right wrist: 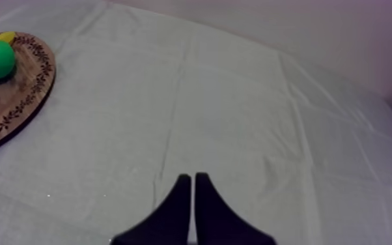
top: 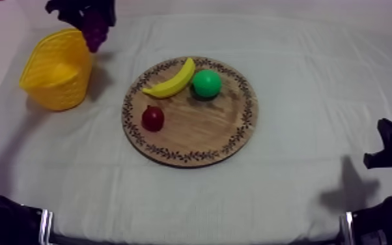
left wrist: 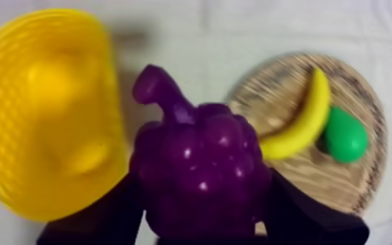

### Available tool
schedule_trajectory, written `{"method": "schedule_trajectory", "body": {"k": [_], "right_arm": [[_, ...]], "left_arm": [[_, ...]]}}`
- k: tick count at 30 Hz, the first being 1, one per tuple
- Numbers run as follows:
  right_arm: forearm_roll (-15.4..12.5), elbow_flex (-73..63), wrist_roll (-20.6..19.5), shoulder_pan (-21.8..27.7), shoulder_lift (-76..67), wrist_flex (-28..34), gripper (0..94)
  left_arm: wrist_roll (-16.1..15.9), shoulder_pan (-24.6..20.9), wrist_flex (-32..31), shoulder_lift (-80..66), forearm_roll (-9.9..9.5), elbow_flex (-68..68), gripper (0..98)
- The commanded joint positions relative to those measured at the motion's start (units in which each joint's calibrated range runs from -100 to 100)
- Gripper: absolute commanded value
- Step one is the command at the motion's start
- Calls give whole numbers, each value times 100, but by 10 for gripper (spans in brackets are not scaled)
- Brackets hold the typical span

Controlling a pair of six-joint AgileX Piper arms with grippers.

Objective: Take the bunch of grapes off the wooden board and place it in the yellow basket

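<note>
My left gripper (top: 93,23) is raised at the far left, shut on the purple bunch of grapes (top: 96,32), which hangs just beside the upper right rim of the yellow basket (top: 56,70). In the left wrist view the grapes (left wrist: 198,172) sit between my black fingers (left wrist: 117,212), with the basket (left wrist: 45,111) close beside them and the round wooden board (left wrist: 361,169) farther off. My right gripper (right wrist: 193,179) is shut on nothing, its fingers together over bare cloth; in the top view it (top: 391,150) rests low at the right edge.
The round wooden board (top: 205,137) lies mid-table with a banana (top: 172,81), a green pear (top: 206,83) and a small red fruit (top: 153,118) on it. Bare cloth stretches to the right and in front of the board.
</note>
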Motion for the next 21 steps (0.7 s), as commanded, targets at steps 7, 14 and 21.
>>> {"method": "schedule_trajectory", "body": {"k": [7,14,21], "right_arm": [[3,-4,1,-2,0,0,3],[3,-4,1,-2,0,0,3],[3,-4,1,-2,0,0,3]], "left_arm": [[-277,-928,-8,15,-113,10,549],[-413,-1304,-8,69,-199,3,552],[-467,-1412,-79,307,-226,53,557]]}}
